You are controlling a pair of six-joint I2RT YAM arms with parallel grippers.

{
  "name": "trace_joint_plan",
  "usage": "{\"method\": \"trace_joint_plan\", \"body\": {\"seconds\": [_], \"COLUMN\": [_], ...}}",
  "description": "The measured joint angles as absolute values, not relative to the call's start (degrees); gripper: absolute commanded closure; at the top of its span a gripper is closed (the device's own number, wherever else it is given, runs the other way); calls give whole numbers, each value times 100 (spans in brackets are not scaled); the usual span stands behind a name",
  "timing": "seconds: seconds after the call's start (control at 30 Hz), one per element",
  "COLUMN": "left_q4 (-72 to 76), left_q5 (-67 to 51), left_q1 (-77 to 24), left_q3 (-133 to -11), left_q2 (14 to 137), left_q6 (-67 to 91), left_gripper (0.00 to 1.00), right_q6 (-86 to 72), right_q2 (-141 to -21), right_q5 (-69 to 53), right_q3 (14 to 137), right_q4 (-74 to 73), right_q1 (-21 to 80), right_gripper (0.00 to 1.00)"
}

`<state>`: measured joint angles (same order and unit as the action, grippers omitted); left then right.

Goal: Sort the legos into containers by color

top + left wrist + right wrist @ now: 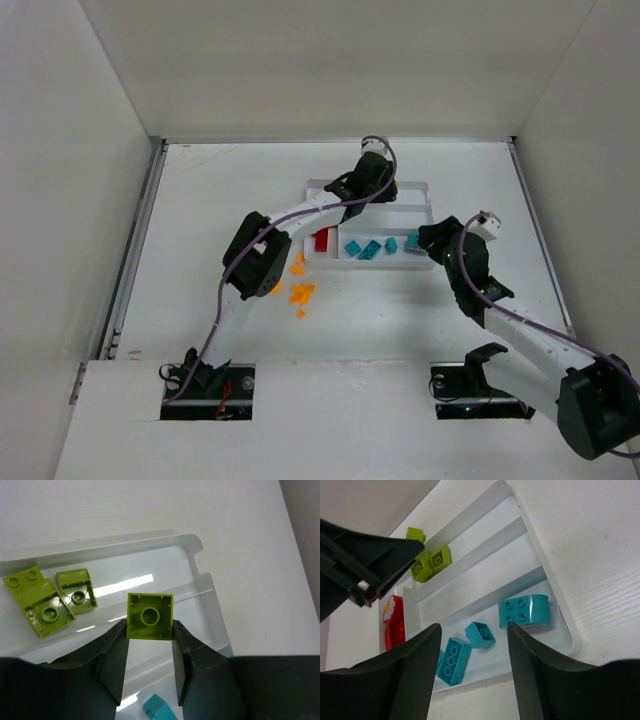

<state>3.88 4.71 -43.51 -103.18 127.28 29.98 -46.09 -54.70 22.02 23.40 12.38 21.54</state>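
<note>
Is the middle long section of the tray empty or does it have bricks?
Empty where it shows: the right wrist view has the middle section bare, lime bricks in the one above, teal bricks below.

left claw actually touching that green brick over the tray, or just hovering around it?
Touching. Left wrist view: the green brick sits pinched in the left claw, its sides flush against both fingers, no gap.

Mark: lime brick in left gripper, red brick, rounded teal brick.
lime brick (150,616), left wrist view, hollow underside.
red brick (395,630), right wrist view, red face.
rounded teal brick (520,610), right wrist view, studded top.
</note>
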Motion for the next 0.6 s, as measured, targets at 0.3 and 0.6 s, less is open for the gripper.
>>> {"method": "trace_joint_plan", "body": {"seconds": [0.3, 0.6], "left_q4": [-349, -440], "left_q5": [482, 486], "left_q1": [-4381, -4375], "left_q3": [-11854, -12101], "left_q2": [13802, 14156], "left_q6": [2620, 2508], "left_gripper": [75, 55], "right_q6": [-4696, -4794], "right_q2": [-4978, -4827], "right_q5": [2180, 2165], "right_q3": [2147, 2047], "right_q4": [1334, 1417], "right_q1": [2018, 1955], "right_gripper": [39, 39]}}
